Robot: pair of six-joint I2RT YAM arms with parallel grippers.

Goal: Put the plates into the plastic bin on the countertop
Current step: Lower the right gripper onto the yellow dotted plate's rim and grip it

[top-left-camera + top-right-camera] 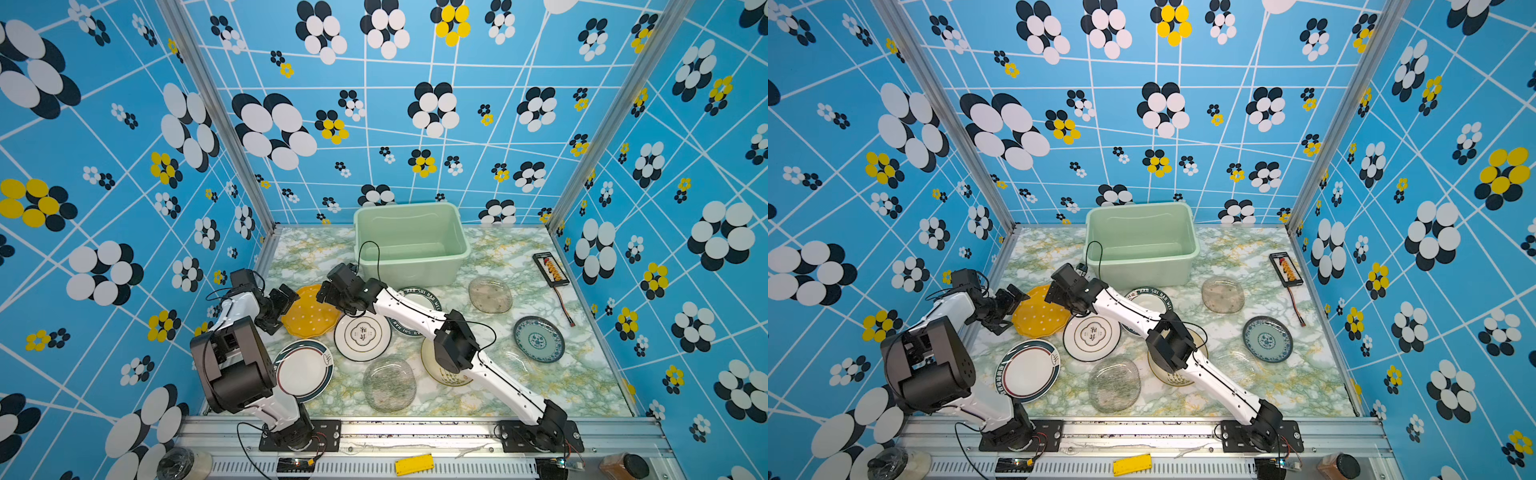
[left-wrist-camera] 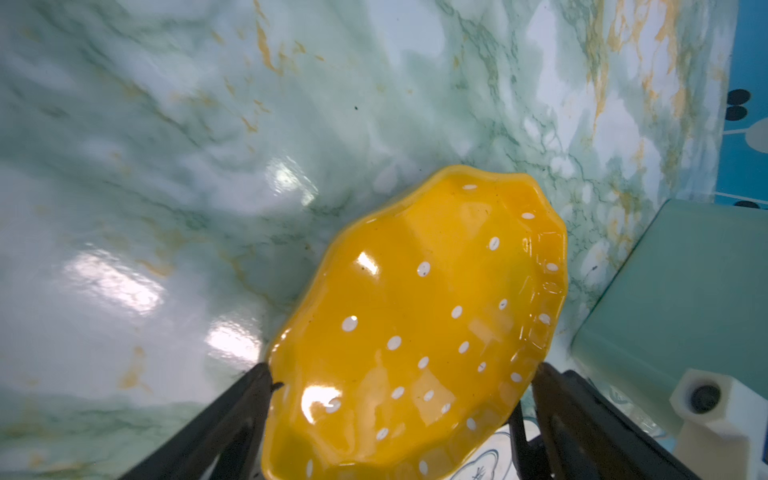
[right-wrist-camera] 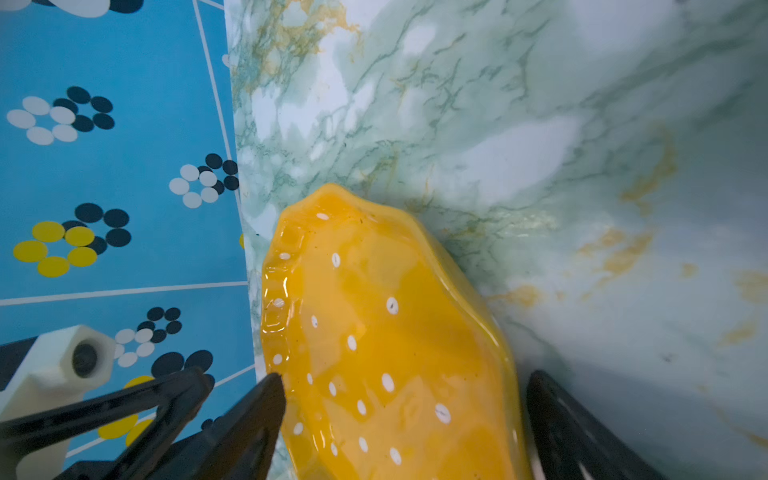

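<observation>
Left gripper [image 2: 401,376] is hanging spread wide from its folded arm, fingers [image 2: 232,415] flanking the yellow plate [image 1: 309,316] lying on the countertop [image 1: 540,386]. Right gripper [image 3: 405,380], reaching across on an outstretched arm, is flanking the same plate, spread too. Plastic bin [image 1: 409,270] is sitting just behind.

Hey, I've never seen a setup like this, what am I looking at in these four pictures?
Two robot arms stand at the near edge of a marbled countertop. Two pictures look down from two overhead cameras; the other two come from a camera on each wrist. Plates lie scattered before a pale green tub, which is empty; a small black board sits aside. The left hand and right hand are both open, poised at the yellow plate from opposite sides. Nothing looks gripped.
</observation>
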